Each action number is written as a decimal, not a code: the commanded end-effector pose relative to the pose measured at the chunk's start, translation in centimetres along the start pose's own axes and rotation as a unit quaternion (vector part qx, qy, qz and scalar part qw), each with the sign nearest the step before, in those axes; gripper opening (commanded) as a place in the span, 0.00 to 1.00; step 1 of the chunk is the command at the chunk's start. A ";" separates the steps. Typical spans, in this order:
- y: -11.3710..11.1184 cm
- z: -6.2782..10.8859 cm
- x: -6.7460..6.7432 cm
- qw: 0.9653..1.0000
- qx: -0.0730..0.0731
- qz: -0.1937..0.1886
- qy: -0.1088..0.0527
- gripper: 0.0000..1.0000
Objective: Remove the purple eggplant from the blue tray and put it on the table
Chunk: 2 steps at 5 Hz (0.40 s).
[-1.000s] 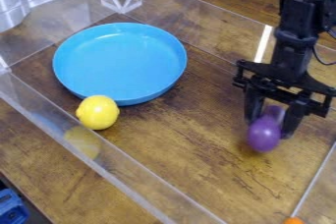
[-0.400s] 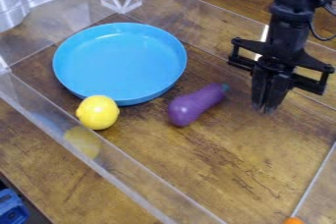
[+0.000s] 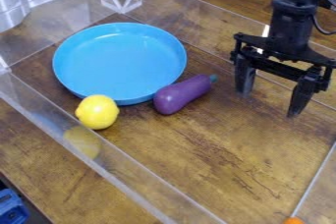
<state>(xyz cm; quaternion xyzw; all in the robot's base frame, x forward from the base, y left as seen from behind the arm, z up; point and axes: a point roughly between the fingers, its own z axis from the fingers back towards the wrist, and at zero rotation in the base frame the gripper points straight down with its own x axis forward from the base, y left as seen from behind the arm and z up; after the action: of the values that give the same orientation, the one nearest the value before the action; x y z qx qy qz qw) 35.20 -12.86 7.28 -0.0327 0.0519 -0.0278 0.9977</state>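
Now purple eggplant (image 3: 183, 93) lies on table (image 3: 197, 159) just right of blue tray (image 3: 118, 63); gripper (image 3: 273, 92) w/ jaws wide, holding nothing.

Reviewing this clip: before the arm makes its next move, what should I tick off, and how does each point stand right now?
1. Eggplant out of the blue tray: ok, it lies on the table.
2. Eggplant clear of the tray rim: cannot tell, its wide end sits right by the rim.
3. Hand released: ok, the jaws stand wide open and hold nothing.
4. Hand clear of the eggplant: ok, there is a gap between them.
5. Tray inside is bare: ok.
6. Lemon out of the way: ok, it rests on the table beside the tray.
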 end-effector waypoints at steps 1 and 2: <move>-0.4 1.6 1.1 1.000 -0.004 -0.015 -0.025 1.00; 2.4 1.4 2.1 1.000 0.002 -0.021 -0.018 1.00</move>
<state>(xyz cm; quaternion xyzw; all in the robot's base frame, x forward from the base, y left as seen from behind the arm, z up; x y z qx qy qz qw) 36.60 -10.86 5.96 -0.0256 0.0675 -0.0504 0.9961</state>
